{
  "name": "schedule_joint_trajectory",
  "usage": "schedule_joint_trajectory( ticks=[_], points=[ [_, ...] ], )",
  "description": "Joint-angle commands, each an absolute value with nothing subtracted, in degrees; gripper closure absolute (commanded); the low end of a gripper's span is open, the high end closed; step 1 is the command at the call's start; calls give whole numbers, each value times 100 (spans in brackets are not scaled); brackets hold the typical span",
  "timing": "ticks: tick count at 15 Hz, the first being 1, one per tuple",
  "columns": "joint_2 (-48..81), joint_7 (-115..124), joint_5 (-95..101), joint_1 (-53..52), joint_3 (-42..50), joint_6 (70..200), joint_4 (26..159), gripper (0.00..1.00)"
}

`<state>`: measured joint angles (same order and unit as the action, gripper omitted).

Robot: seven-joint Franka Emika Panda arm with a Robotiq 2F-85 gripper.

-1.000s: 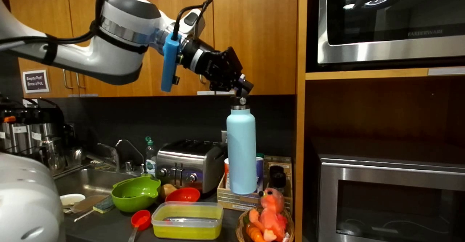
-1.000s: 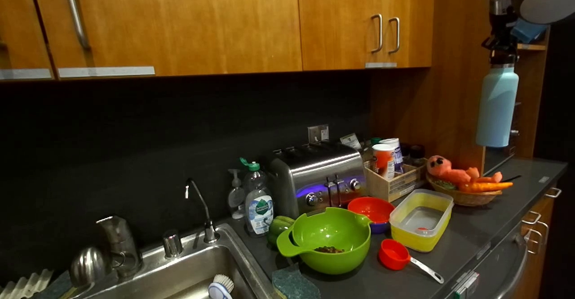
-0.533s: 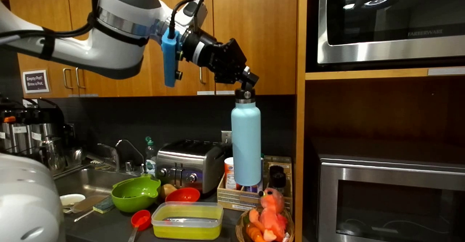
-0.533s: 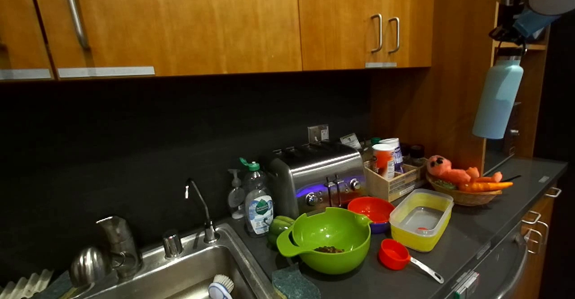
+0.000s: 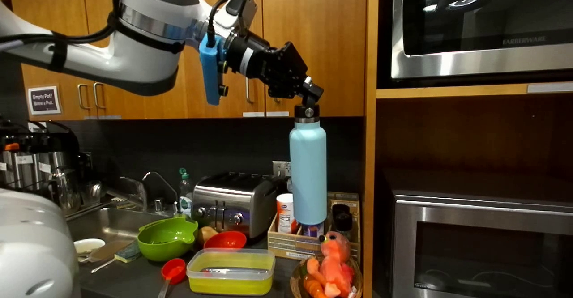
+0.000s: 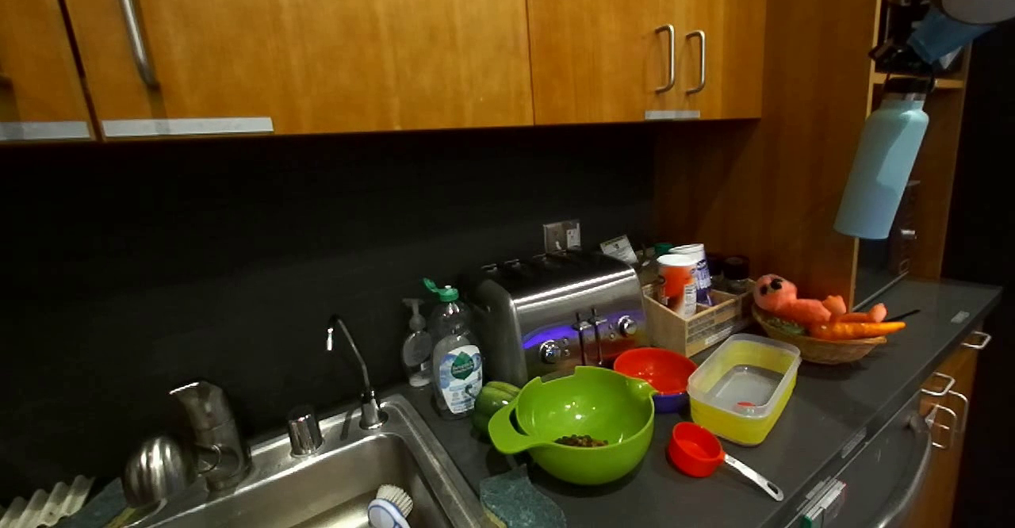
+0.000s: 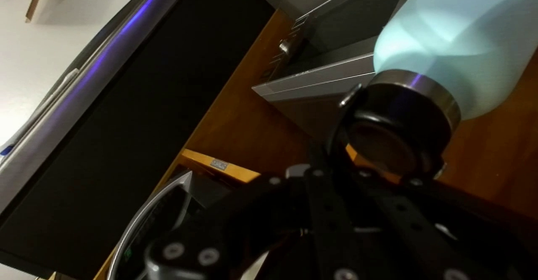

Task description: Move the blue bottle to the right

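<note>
Since the blue bottle hangs in the air below the end effector, the coming move turns on that vertical pairing: holder on top, bottle under, base free. End effector is clamped on the loop handle of the black cap; how exactly it sits on the loop is too dark to tell in the wrist view. Long axis runs mostly up-down, but in an exterior view the bottle leans, base off to the cap's left as seen there. Single arm, no nearer hand to pick. Location: well above the table, higher than the basket; what's straight underneath, can't tell. Upright wooden panel is to its right as seen, lower microwave further right.

Judgement: carry phase, set-down not yet done. Taking "right" as seen in both exterior views, transfer should go sideways toward the panel side, base clear of the basket. Target spot: can't tell. Loop hold probably lets the bottle swing, so slow travel, let the lean settle, then lower base first. Risk: base knocking the panel edge, or toppling if released while tilted.
</note>
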<state>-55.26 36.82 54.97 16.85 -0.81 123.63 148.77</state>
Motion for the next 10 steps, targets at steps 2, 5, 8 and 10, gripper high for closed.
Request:
schedule_joint_trajectory(
  ticks=[2, 5, 8, 10],
  points=[
    [-5608, 3898, 5703, 1638, -52, 12362, 14805, 98],
    [-5629, 3916, 5703, 1635, -48, 12350, 14816, 98],
    [-5681, 3911, 5709, 1660, -47, 12289, 14827, 98],
    [-5687, 3821, 5767, 1715, -129, 12057, 14770, 98]
  ],
)
